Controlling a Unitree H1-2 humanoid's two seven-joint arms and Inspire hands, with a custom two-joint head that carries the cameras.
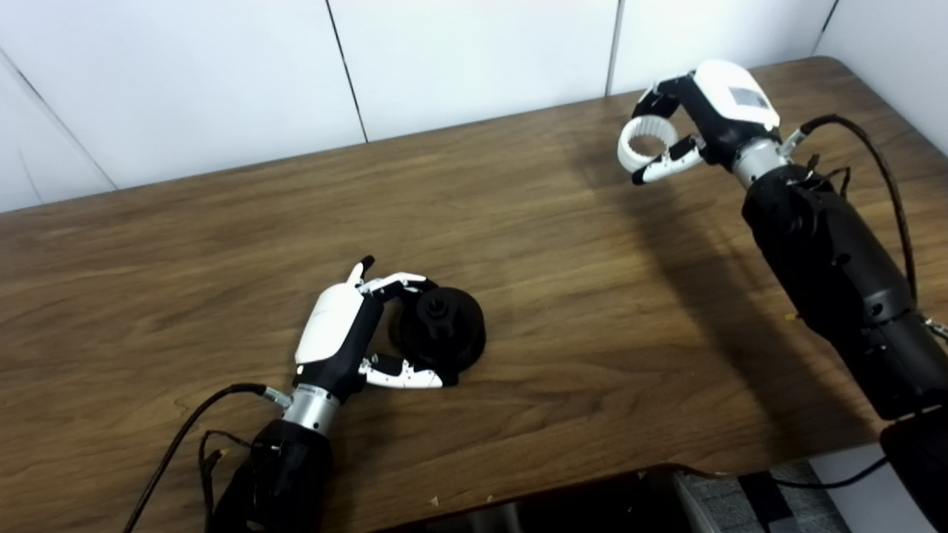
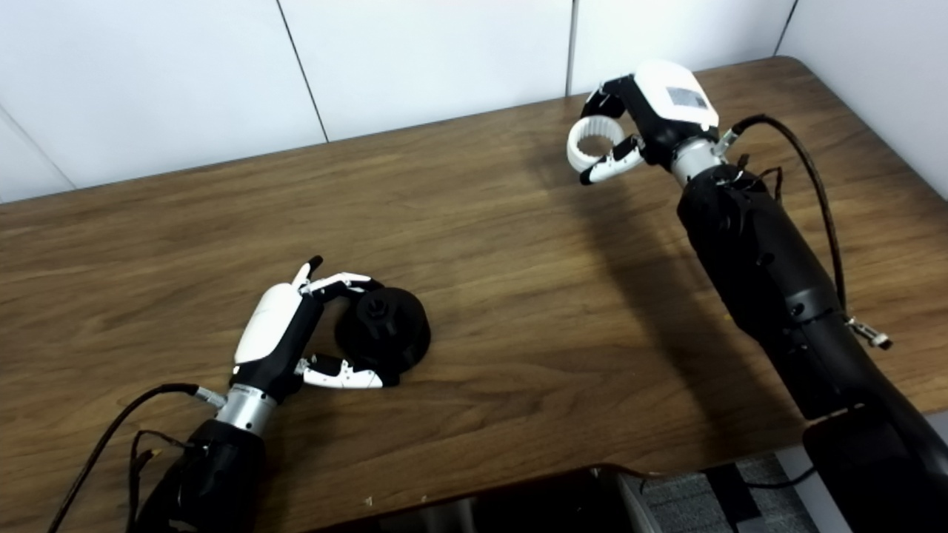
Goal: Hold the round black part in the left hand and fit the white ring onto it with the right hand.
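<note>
Your left hand [image 1: 348, 337] sits low on the wooden surface [image 1: 592, 311], fingers and thumb curled around the round black part [image 1: 443, 329], which rests there tilted. Far right, well apart, your right hand [image 1: 703, 118] is raised, pinching the white ring [image 1: 646, 143].

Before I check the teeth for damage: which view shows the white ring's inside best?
The left eye view: the white ring, held by the right robot hand, looks slightly larger there, its ridged inner wall facing the camera. The right eye view shows the same ring slightly smaller.

Matt wood-grain table [image 1: 563, 244], white plastic-looking ring [image 1: 647, 143]
</note>
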